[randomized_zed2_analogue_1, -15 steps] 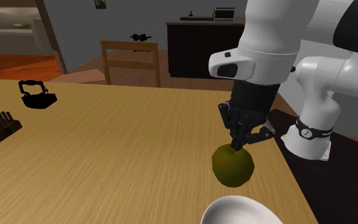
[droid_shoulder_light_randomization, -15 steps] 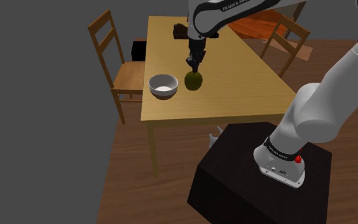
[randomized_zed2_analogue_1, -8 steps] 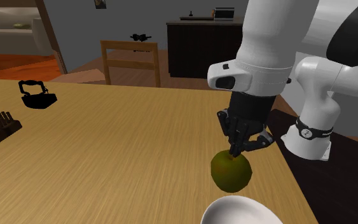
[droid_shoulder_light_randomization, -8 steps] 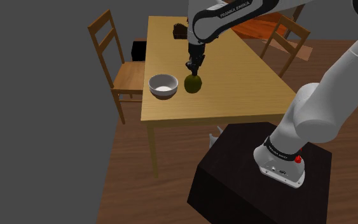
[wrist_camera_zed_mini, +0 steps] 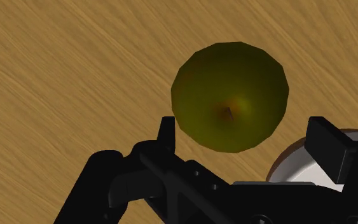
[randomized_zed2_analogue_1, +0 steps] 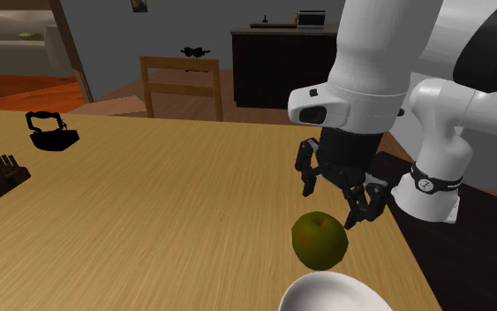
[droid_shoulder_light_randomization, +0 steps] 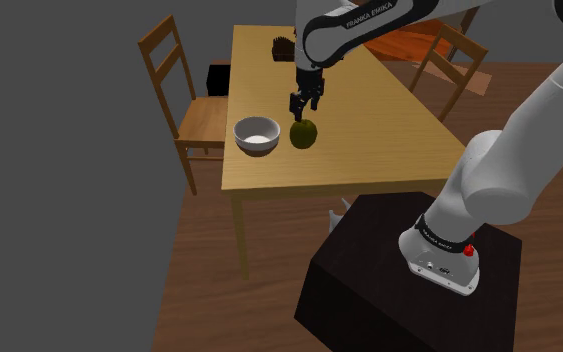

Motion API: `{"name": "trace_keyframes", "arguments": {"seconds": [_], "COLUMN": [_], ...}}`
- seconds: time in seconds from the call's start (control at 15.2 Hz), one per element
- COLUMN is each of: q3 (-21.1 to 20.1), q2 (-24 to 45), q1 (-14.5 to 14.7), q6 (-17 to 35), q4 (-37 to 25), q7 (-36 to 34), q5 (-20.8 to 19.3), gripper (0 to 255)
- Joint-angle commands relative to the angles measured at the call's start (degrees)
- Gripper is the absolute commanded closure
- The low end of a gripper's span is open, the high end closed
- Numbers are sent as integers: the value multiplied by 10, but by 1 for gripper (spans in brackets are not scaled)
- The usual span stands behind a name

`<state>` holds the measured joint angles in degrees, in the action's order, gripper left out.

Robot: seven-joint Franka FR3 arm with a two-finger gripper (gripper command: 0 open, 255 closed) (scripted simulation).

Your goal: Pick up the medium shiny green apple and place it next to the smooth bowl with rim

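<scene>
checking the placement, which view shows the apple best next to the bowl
The shoulder view: the apple sits on the table beside the whole white bowl, just apart. The wrist view shows it large from above, the second exterior view close from the side, both with the bowl cut off.

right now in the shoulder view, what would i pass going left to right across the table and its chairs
brown wooden chair → round white bowl with a rim → round dull-green apple → second brown wooden chair
</scene>
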<state>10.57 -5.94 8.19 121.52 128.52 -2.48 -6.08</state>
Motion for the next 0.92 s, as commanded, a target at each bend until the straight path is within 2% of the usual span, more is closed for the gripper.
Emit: {"name": "trace_keyframes", "arguments": {"seconds": [0.0,0.07,0.33,0.86], "q3": [0,0,-5,-5], "q2": [0,0,-25,-25], "q1": [0,0,3,3], "q6": [0,0,-74,-74], "q4": [0,0,-49,-49], "q7": [0,0,-1,-1], "q5": [0,0,0,0], "gripper": [0,0,0,0]}}
